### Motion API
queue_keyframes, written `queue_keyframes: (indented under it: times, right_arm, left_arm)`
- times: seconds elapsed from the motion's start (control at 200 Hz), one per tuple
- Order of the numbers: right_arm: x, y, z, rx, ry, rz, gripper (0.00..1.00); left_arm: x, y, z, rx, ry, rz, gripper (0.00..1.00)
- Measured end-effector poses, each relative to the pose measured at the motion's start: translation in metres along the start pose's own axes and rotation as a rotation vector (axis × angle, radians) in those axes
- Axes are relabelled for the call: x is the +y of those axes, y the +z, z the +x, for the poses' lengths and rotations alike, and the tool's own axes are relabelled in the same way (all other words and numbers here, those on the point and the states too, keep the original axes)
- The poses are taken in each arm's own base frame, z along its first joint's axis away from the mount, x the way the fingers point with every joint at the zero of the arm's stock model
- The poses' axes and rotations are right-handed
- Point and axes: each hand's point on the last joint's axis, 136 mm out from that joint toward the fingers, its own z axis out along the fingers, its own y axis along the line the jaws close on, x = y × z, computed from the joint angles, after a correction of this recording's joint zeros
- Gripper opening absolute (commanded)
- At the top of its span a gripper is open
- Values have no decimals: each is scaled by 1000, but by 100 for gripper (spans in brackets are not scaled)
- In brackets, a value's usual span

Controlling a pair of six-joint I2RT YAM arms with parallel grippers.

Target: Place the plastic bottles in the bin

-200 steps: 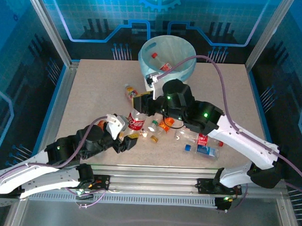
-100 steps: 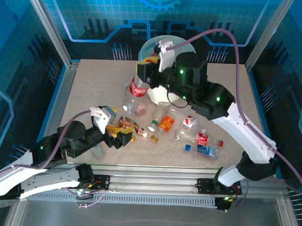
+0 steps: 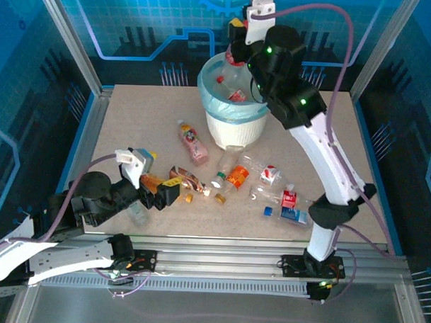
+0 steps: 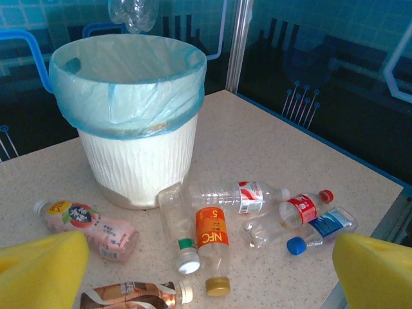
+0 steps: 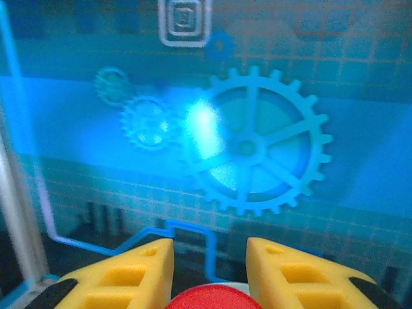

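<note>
Plastic bottles (image 4: 212,238) strewn before bin (image 4: 138,161); right tool (image 5: 209,257) grips clear bottle (image 4: 133,13).

Left arm lies low and stretched forward, left claw (image 3: 166,192) spread wide; right arm rears high, right claw (image 3: 236,47) pinched on a plastic bottle (image 4: 133,13)

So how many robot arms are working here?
2. The left arm lies low over the table's near left, the left gripper open. The right arm reaches up over the bin, the right gripper holding a bottle above it.
</note>
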Motion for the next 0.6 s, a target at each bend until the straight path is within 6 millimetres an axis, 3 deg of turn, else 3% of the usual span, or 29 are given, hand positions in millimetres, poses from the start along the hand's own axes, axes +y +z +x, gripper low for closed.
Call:
queue_keyframes:
  times: [0.17, 0.3, 0.415, 0.525, 0.6]
  right_arm:
    - [-20, 74, 58, 64, -73, 103, 0]
    - [-20, 121, 142, 205, -141, 130, 4]
    - [-21, 137, 206, 337, -213, 151, 14]
    - [-26, 137, 239, 424, -205, 150, 45]
    - [-26, 136, 252, 461, -185, 141, 47]
  left_arm:
    - [2, 0, 8, 30, -25, -11, 99]
    - [10, 2, 14, 50, -34, -57, 99]
    - [17, 13, 24, 102, -17, -131, 99]
    - [23, 33, 35, 184, 6, -210, 99]
    - [28, 45, 42, 221, 2, -251, 99]
